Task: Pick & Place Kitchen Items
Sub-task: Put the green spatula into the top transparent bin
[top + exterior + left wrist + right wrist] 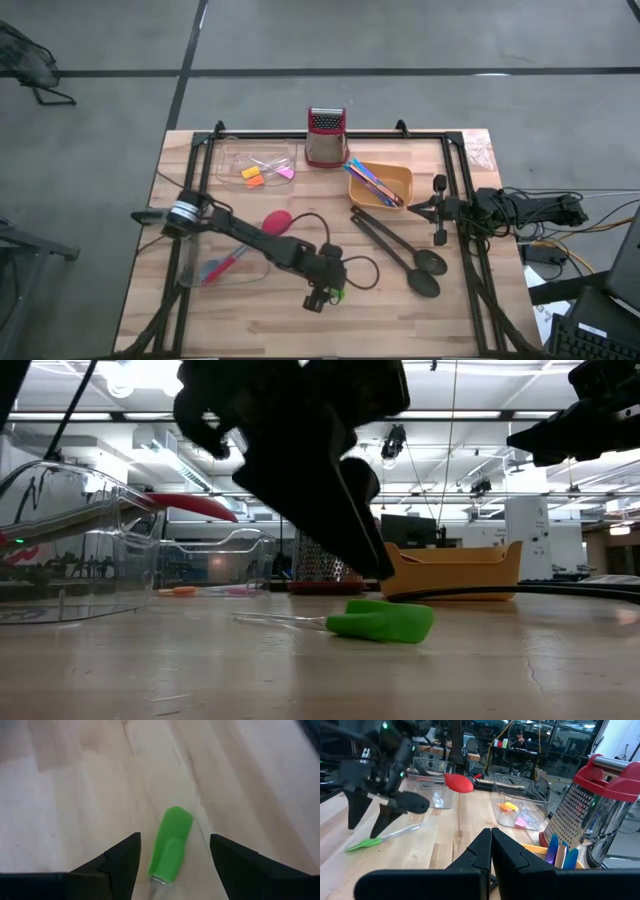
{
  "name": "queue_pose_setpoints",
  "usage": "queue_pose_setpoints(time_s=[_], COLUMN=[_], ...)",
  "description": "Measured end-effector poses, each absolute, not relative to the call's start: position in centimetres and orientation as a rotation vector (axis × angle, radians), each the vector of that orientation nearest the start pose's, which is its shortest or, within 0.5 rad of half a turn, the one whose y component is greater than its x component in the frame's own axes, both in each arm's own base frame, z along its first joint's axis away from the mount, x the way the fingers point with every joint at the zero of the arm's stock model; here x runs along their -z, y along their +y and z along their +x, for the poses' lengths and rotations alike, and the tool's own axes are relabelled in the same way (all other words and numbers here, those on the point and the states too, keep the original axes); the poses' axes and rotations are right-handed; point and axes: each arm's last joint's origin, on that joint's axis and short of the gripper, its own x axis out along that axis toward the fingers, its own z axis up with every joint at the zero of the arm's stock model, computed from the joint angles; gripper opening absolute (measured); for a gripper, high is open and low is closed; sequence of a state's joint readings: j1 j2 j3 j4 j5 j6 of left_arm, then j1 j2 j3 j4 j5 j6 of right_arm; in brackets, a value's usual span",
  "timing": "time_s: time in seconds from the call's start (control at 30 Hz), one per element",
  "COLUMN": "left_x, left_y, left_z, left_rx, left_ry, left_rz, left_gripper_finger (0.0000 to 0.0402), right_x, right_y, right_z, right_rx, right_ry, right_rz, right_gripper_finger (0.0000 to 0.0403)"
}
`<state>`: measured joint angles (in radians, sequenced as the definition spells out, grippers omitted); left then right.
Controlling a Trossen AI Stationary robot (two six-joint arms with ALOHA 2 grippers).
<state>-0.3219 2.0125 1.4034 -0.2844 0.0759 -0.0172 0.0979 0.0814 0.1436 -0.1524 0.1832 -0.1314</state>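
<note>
A green-headed utensil (172,842) with a clear handle (400,832) lies flat on the wooden table near its front edge, also visible in the low view (380,622). My left gripper (175,837) slants down just above the green head, open, one finger on either side and apart from it; the high view shows my left gripper (322,297) beside the green head (338,293). A red-headed spoon (277,220) leans out of a clear tray (215,262). Two black spoons (400,250) lie on the table. My right gripper (491,832) waits shut at the right edge (425,210).
An orange bowl (380,183) holds coloured sticks just right of centre. A clear tray (255,165) with small blocks and a red-topped grater (325,135) stand at the far edge. Bare wood lies around the green utensil at the front.
</note>
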Motion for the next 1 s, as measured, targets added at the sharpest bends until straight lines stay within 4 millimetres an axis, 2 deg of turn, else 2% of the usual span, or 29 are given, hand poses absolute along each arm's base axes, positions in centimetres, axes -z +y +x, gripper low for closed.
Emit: queue_pose_setpoints(time_s=[0.2, 0.4, 0.5, 0.77, 1.0], left_x=[-15.3, -14.7, -14.8, -14.9, -15.1], left_y=[-13.6, -13.5, -13.5, -13.5, -13.5], left_z=[41.0, 41.1, 41.1, 41.1, 41.1], left_rx=[0.326, 0.318, 0.320, 0.332, 0.351], left_ry=[0.950, 0.962, 0.961, 0.961, 0.955], left_rz=[0.117, 0.109, 0.103, 0.105, 0.115], left_gripper_finger=[0.0243, 0.0233, 0.0201, 0.0075, 0.0049], right_x=[-19.1, -19.1, -19.1, -19.1, -19.1], right_y=[0.4, 0.4, 0.4, 0.4, 0.4], right_z=[9.4, 9.4, 9.4, 9.4, 9.4], right_rx=[0.079, 0.079, 0.079, 0.079, 0.079], right_ry=[0.095, 0.095, 0.095, 0.095, 0.095], right_rz=[-0.144, -0.144, -0.144, -0.144, -0.144], right_gripper_finger=[0.0009, 0.0009, 0.0008, 0.0009, 0.0009])
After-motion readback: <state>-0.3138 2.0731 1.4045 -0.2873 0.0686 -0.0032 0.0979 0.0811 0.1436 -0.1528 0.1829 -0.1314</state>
